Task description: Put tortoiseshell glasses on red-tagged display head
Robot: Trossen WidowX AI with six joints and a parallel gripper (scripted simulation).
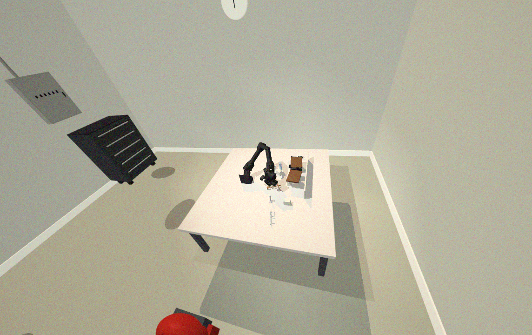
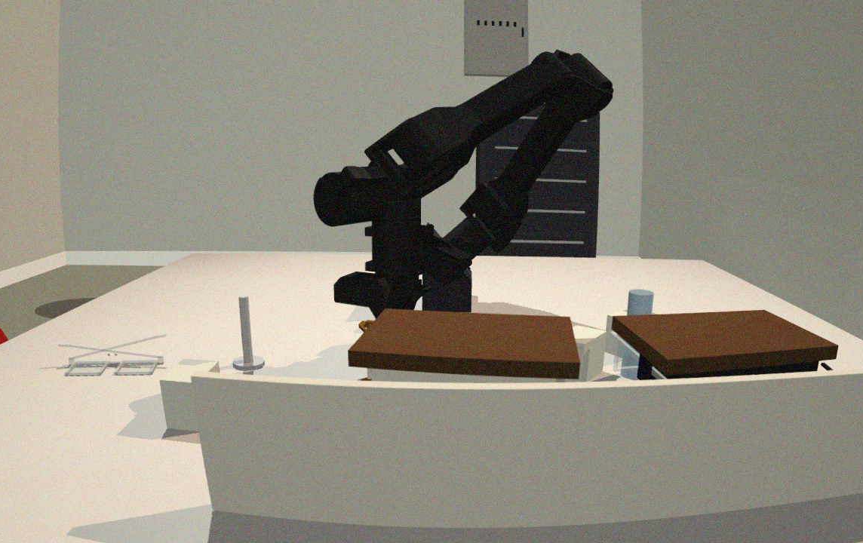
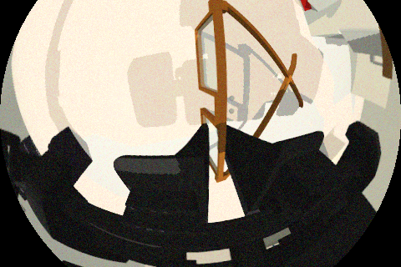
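The tortoiseshell glasses (image 3: 223, 83) lie on the table with the temples crossed; they show as a small orange speck in the top view (image 1: 274, 188). My gripper (image 3: 211, 127) is low over them, its two fingers closed on the front frame at the near lens. In the exterior view the gripper's fingertips are hidden behind a brown board, and only the wrist (image 2: 380, 286) shows. A pale shape with a red tag (image 3: 304, 2) sits at the upper right of the wrist view, apart from the gripper. I cannot make out the second head.
Two brown boards (image 2: 468, 341) (image 2: 718, 341) stand beside the arm behind a curved white wall (image 2: 556, 439). A clear pair of glasses (image 2: 112, 363), a grey post on a round base (image 2: 244, 334) and a blue cylinder (image 2: 639, 300) also stand on the table.
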